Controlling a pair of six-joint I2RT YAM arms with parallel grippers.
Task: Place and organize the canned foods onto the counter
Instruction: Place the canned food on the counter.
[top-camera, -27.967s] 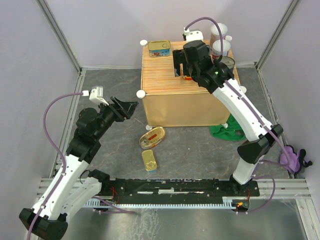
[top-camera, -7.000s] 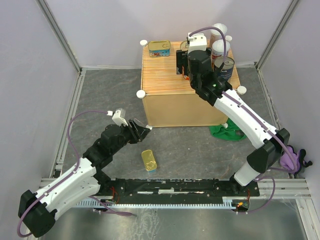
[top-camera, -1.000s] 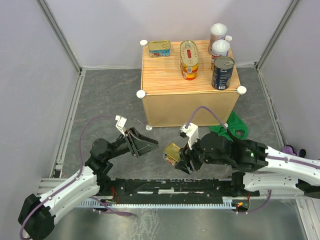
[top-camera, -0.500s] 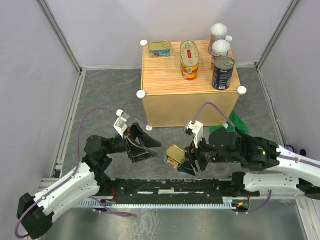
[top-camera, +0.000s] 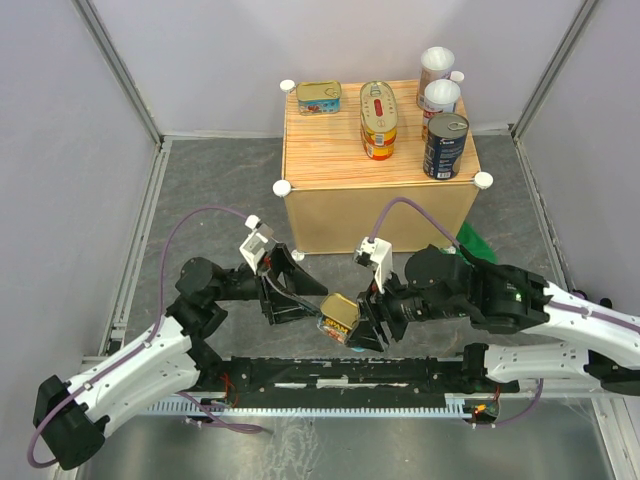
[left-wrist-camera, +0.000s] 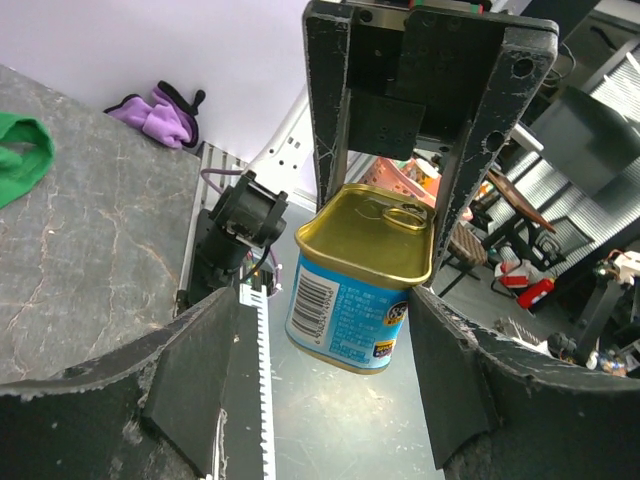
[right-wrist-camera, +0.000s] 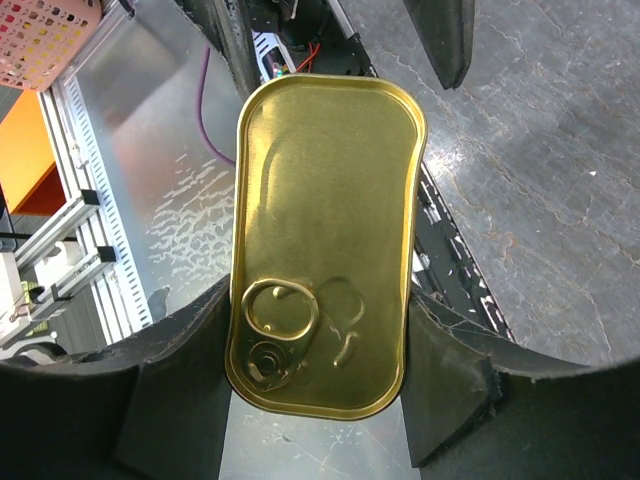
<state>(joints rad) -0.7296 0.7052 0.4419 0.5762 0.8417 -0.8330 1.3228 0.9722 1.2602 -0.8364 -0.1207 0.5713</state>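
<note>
- Gold lid, blue label: that's the tin (left-wrist-camera: 350, 300) in play. It's up in the air over the floor (top-camera: 220, 200), close to the front rail (top-camera: 300, 372), so it's not on the counter (top-camera: 330, 150) yet.
- The right gripper (right-wrist-camera: 320, 300) has it, jaws clamped on the tin's two long sides. The lid faces the right wrist cam, with the pull ring at the bottom of that view.
- The left gripper (left-wrist-camera: 322, 330) points straight at the tin with its jaws spread wide, one finger on either side. The left wrist view shows a gap only on the left; the right finger's tip looks right up against the tin.
- From the top, the two grippers sit nose to nose out in front of the counter's front edge, toward its left corner.
- On the counter:
  - a flat tin (top-camera: 318, 97) lies at the back left corner
  - the oval stack (top-camera: 377, 120), gold with a red label, is around the middle of the top
  - a white-lidded can (top-camera: 436, 68) stands in the back right corner, with a second white can (top-camera: 441, 100) just in front of it
  - the dark can (top-camera: 445, 145) stands upright by the right edge, nearer the front right corner
- A green cloth (top-camera: 472, 240) is on the floor by the counter's front right corner, partly hidden behind the right arm.
- A purple cloth (left-wrist-camera: 160, 108) shows up past the edge of the floor in the left wrist view.
</note>
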